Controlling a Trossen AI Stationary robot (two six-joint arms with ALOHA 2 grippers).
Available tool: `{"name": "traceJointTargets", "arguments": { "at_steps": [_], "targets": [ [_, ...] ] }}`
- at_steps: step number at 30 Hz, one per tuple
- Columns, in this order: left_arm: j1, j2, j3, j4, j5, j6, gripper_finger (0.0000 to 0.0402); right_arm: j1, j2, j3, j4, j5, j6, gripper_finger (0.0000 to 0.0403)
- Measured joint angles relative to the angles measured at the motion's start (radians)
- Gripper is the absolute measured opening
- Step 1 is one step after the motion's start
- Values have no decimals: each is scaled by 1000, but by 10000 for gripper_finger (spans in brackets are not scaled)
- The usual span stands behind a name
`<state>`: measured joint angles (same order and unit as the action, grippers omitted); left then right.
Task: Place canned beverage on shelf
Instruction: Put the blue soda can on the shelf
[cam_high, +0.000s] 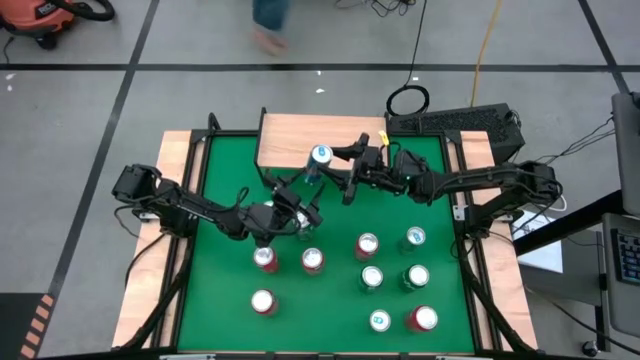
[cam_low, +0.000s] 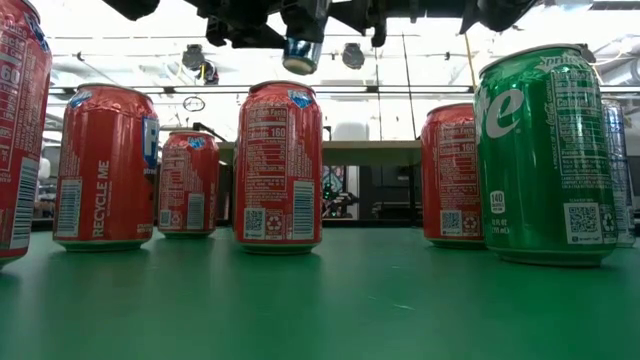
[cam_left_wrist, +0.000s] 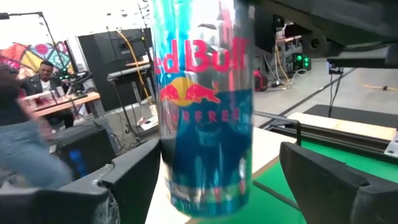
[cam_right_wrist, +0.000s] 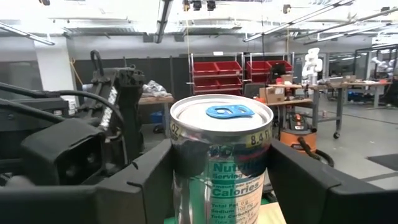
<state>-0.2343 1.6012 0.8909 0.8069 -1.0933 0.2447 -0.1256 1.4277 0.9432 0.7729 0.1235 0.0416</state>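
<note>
Slim can: a tall blue energy-drink can (cam_high: 319, 157) hangs in the air between the two claws, above the shelf's near edge.
Right claw: the right claw (cam_right_wrist: 217, 180) has a finger on each side of the can's upper part, seemingly pinching it just below the blue pull tab.
Left claw: the left claw (cam_left_wrist: 211, 180) stands spread, its fingers (cam_left_wrist: 140, 177) apart from the can's sides with daylight showing on one side.
Shelf: the wooden shelf (cam_high: 290, 135) lies just beyond both claws; in the left wrist view only its pale edge shows under the can.
Cut off: the low view shows only the can's bottom end (cam_low: 302, 55) among dark arm parts at the top of the frame; the claws' fingers cannot be made out there.
Other cans: red and green soda cans (cam_high: 367, 246) stand on the green tabletop (cam_high: 220, 320), on the near side of the claws; the high view shows their lids and part of their sides, the low view their labels.
</note>
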Motion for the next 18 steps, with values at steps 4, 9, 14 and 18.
{"name": "traceJointTargets", "arguments": {
  "at_steps": [4, 9, 14, 18],
  "targets": [
    [-19, 0, 0, -19, -14, 15, 325, -22, 0, 0, -20, -63, 3, 217],
    [-40, -8, 0, -23, -68, 54, 325, -49, -1, 0, -48, -127, 10, 217],
    [-67, -54, 0, -71, -73, 54, 324, -77, -1, 0, -54, -191, 9, 217],
    [-91, -122, 0, -138, -25, 52, 324, -99, -2, 0, -64, -253, -3, 217]
  ]
}}
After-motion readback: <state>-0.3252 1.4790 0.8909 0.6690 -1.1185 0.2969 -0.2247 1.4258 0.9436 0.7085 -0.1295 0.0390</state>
